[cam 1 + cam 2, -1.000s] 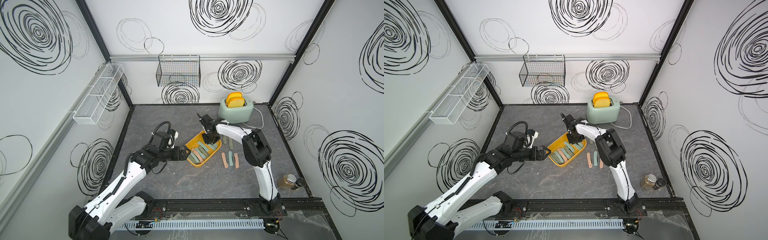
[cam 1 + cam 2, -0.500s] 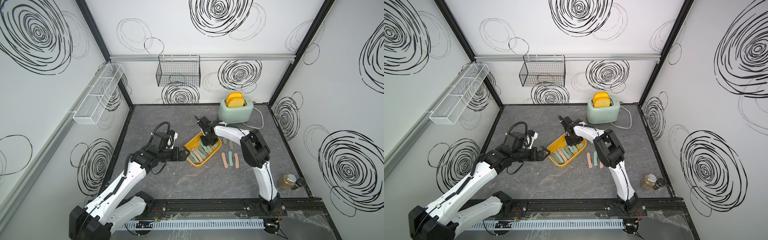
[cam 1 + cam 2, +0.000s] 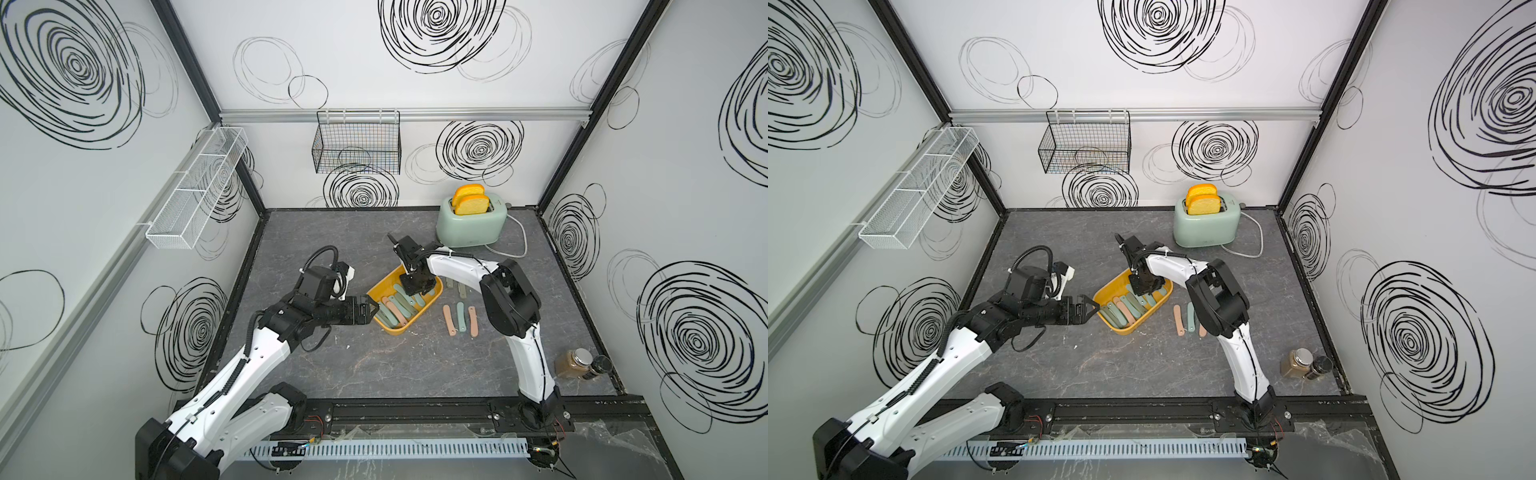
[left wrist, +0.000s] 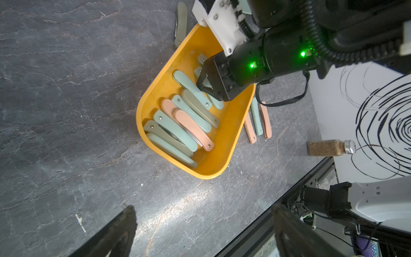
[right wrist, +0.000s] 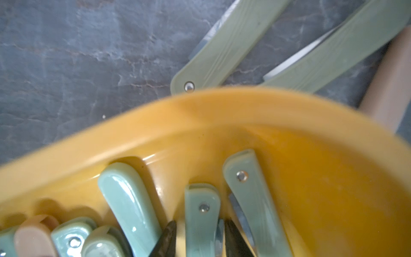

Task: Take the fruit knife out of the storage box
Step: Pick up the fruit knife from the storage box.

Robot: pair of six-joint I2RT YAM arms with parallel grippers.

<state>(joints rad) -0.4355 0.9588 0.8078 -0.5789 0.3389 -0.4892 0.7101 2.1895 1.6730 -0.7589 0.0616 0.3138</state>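
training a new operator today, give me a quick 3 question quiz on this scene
1. True or false: the left tool is inside the storage box.
2. Which tool is down among the folding fruit knives in the box? A) left B) right C) neither
3. What sticks up out of the mint-green toaster?

Key
1. False: it stands wide open just outside the box's rim.
2. B: the right tool has its fingertips on either side of a green knife handle; whether it grips it cannot be told.
3. Two slices of toast.
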